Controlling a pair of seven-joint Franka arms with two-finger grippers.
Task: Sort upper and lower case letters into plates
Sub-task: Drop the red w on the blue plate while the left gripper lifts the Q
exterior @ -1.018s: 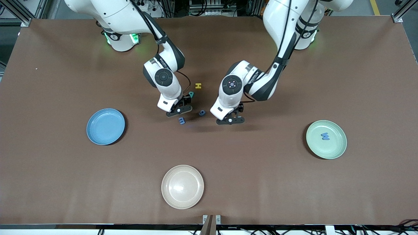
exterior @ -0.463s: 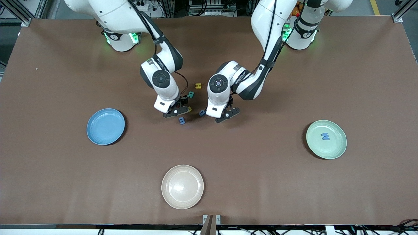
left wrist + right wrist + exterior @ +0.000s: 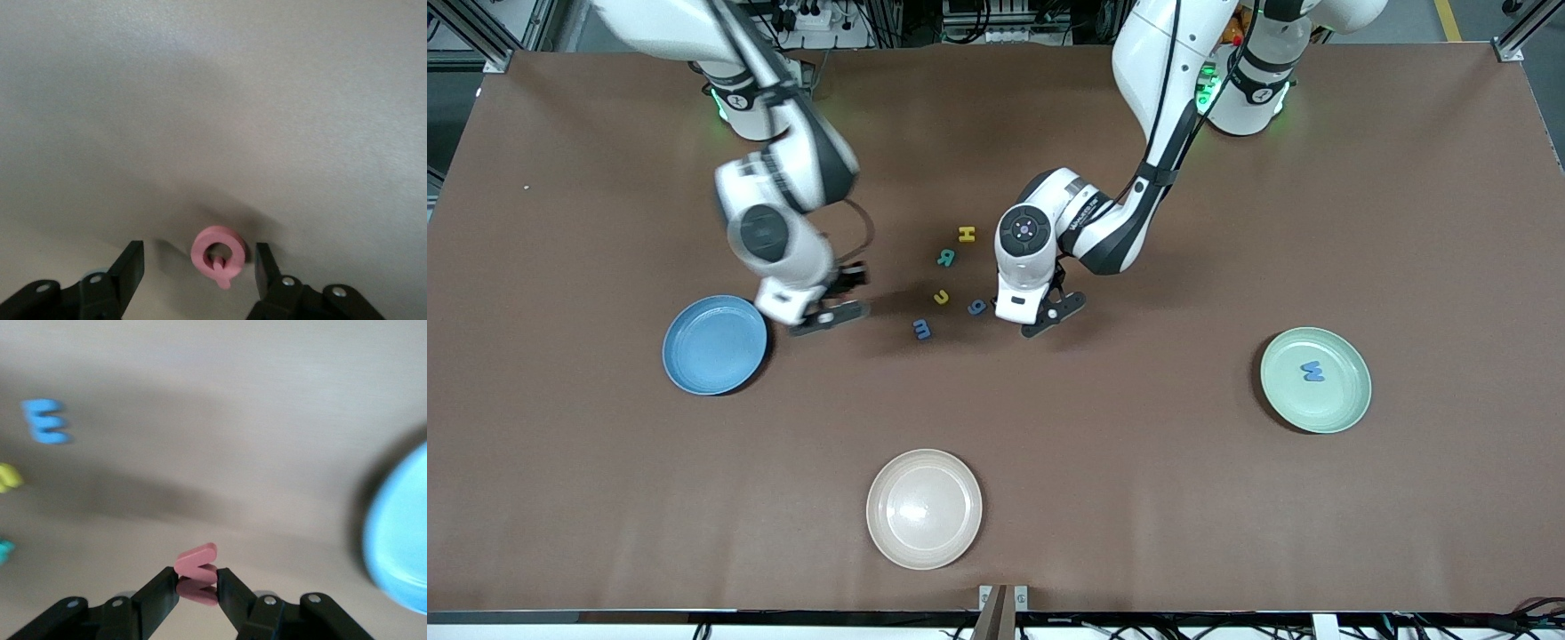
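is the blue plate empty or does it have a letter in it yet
Empty: the blue plate shows only bare surface in the front view.

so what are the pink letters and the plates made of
Pink ring letter and pink zigzag letter: matte, thick, soft-edged, probably foam or soft plastic. Blue plate, green plate and beige plate: smooth, mostly matte with a faint sheen on the beige one, likely plastic or a fibre composite; ceramic can't be ruled out.

A pink ring-shaped letter [image 3: 219,254] with a short tail lies flat on the plain tabletop [image 3: 213,100]. The left gripper [image 3: 198,265] stands around it, one black finger [image 3: 128,267] on each side, neither one touching it.
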